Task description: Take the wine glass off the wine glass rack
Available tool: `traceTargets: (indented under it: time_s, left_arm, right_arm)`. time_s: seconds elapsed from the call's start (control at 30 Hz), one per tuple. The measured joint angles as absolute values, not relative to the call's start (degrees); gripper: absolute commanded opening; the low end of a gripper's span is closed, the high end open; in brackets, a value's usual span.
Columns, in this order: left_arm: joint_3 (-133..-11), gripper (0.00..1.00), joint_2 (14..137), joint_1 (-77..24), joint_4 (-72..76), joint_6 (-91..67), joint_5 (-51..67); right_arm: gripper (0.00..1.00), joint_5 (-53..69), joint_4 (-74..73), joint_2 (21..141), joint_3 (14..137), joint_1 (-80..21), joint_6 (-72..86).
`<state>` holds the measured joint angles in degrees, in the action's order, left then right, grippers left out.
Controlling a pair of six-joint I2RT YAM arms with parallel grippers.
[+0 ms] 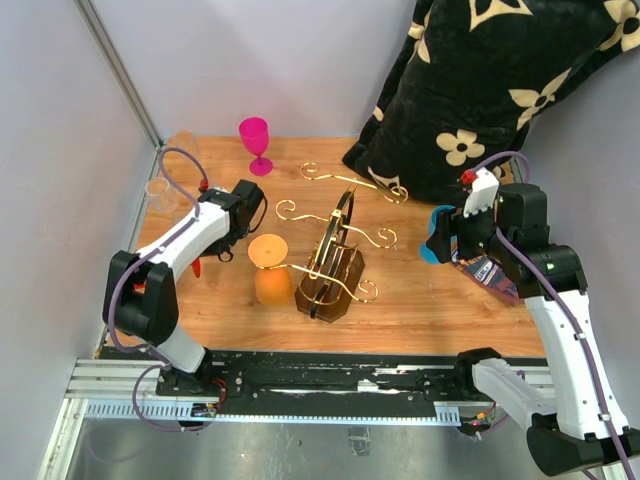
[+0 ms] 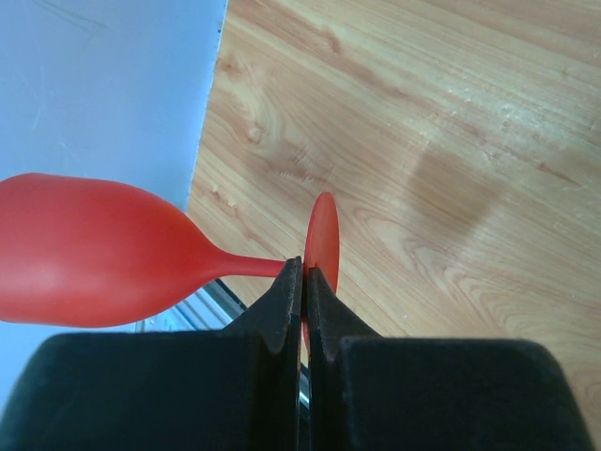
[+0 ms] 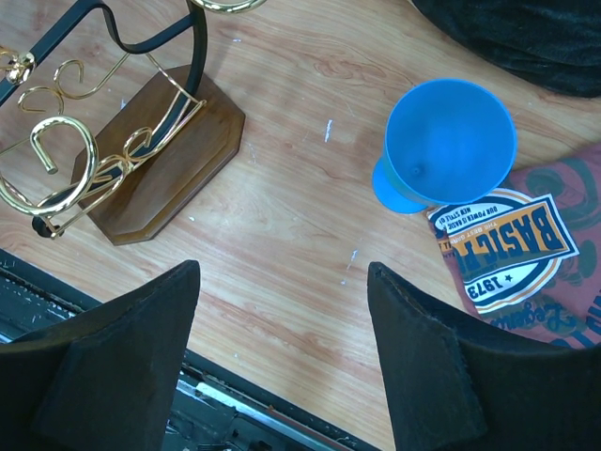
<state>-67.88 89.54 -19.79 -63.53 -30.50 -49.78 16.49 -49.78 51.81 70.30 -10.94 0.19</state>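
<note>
A red wine glass (image 2: pixel 84 249) lies sideways in the air over the table's left side. My left gripper (image 2: pixel 305 272) is shut on the rim of its round foot (image 2: pixel 322 240). From above, only a red sliver (image 1: pixel 197 266) shows under that gripper (image 1: pixel 207 257). The gold wire wine glass rack (image 1: pixel 335 250) stands mid-table on its brown base (image 3: pixel 155 155). An orange wine glass (image 1: pixel 270 272) hangs upside down from its left arm. My right gripper (image 3: pixel 284 270) is open and empty, hovering right of the rack, near a blue glass (image 3: pixel 451 141).
A pink wine glass (image 1: pixel 255 140) stands at the back. Clear glasses (image 1: pixel 160 192) sit by the left wall. A black flowered cushion (image 1: pixel 480 90) fills the back right corner. A printed cloth (image 3: pixel 507 249) lies under the blue glass. The metal rail (image 1: pixel 330 385) runs along the near edge.
</note>
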Motion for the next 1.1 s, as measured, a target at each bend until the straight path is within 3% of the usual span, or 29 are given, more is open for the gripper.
traceTargets:
  time_s: [1.1]
  left_arm:
    - [-73.3,0.01,112.7,-14.3,-58.3,-27.3,-48.9]
  right_arm:
    - [0.74,17.8,-49.8,50.9,69.7,-10.9,-1.8]
